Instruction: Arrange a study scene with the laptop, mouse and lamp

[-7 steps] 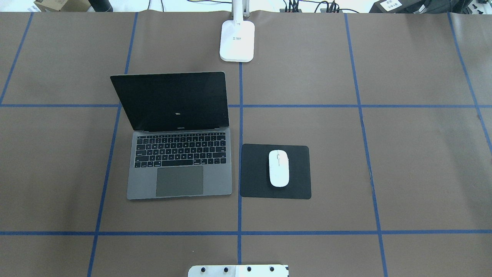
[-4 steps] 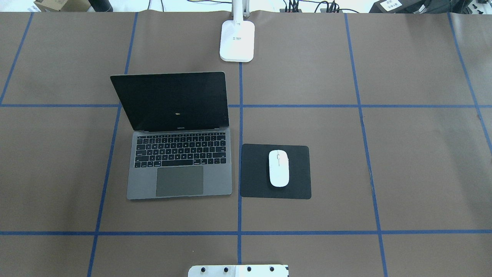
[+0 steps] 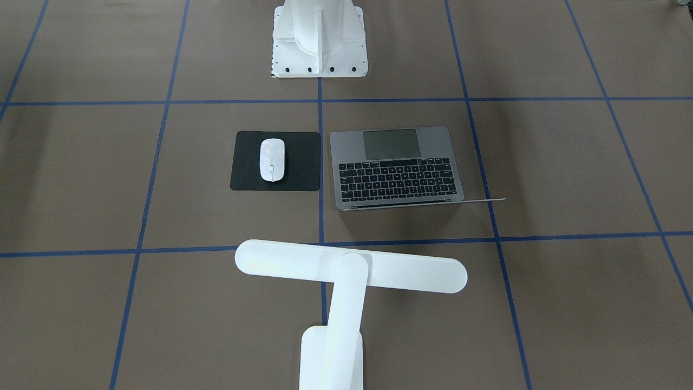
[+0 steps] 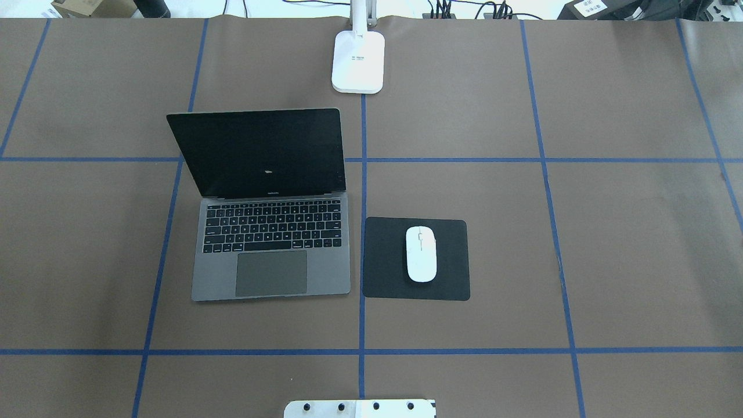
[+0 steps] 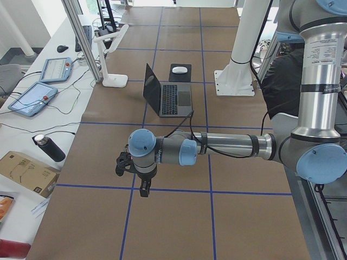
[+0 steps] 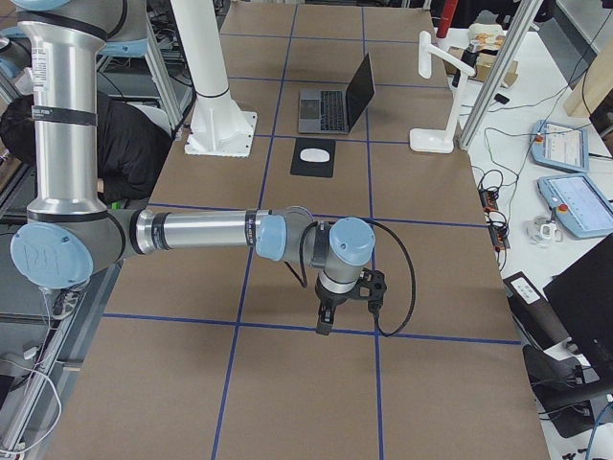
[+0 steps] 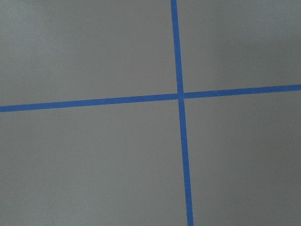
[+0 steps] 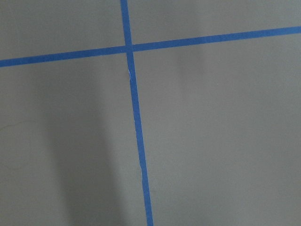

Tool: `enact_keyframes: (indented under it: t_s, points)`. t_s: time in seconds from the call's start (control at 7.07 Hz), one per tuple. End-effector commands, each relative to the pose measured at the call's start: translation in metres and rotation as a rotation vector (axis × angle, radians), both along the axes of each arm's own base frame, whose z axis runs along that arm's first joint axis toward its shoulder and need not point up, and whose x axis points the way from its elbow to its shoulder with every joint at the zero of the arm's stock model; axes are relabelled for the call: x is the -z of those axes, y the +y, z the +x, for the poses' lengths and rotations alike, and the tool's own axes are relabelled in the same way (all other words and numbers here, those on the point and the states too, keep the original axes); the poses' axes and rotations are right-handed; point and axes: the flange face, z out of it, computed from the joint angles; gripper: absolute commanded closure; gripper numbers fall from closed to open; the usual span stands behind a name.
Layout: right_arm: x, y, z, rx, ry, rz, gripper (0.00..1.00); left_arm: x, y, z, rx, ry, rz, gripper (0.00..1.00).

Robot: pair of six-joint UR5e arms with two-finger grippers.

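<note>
Nearest the robot is its white pedestal, and neither arm is close to the task's things: each hangs over bare brown table at its own end, the wrist views showing nothing but blue tape crossings. You see the left gripper and the right gripper only from the side cameras, so I cannot tell whether either is released or clenched; nothing appears to be held. Further out, the laptop lies open on the robot's left of the centre line, screen dark and lid leaning back. Treat it as the heavy, stiff piece with slick metal skin. If you move it, I would take the base by its side edges near the palm rest, never the lid, since hinge and screen look like the fragile parts. Just beside it on the right, the mouse sits on a black mat, long axis pointing away from the robot. It is probably light and glossy enough to squirt out of a pinch, so close across its narrow sides, low down. Farthest off, the lamp stands at the table's far edge on the centre line, bar head crossing its arm. It looks top-heavy; hold the arm low, near the base. The arrangement already reads as complete to me.
</note>
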Motion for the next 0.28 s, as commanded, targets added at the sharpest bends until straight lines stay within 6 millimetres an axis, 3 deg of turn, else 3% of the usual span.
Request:
enact_keyframes:
  t_s: [0.0, 0.14]
  points:
    - [0.0034, -0.0009, 0.0, 0.001, 0.0, 0.009, 0.01, 0.001, 0.0, 0.0, 0.0, 0.0, 0.001, 0.01]
    - [0.0076, -0.0024, 0.0022, -0.005, 0.001, 0.017, 0.01, -0.0003, 0.0, 0.0, 0.0, 0.0, 0.0, 0.01]
